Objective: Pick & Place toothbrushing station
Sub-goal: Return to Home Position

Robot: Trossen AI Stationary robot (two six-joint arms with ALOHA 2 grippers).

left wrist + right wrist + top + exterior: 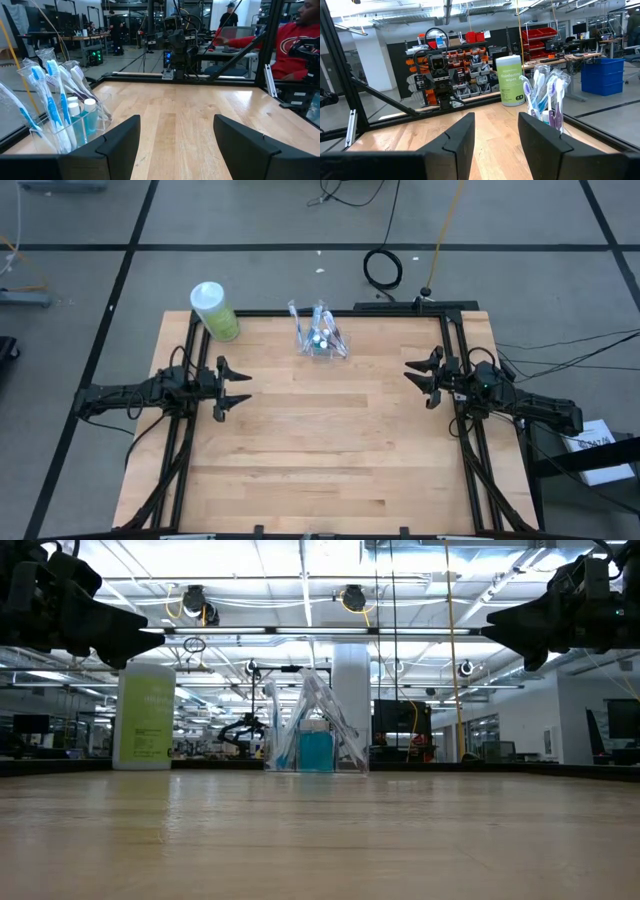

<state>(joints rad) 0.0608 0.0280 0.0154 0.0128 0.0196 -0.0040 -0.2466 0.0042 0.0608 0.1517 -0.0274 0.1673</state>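
- Clear plastic cup (322, 340) holds toothbrushes (52, 87); both wrist views show a purple one (557, 102).
- Left gripper (247, 387) and right gripper (409, 377) flank the cup, both partly open and empty.

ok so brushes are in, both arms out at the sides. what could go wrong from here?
1. The organizer stands near the table's far edge; a bump might send it off.
2. The brushes lean out above its rim, so it may be top-heavy and tip.
3. The left hand and right hand are open and empty, but a person is just beyond the table; arm motion there may be a hazard.
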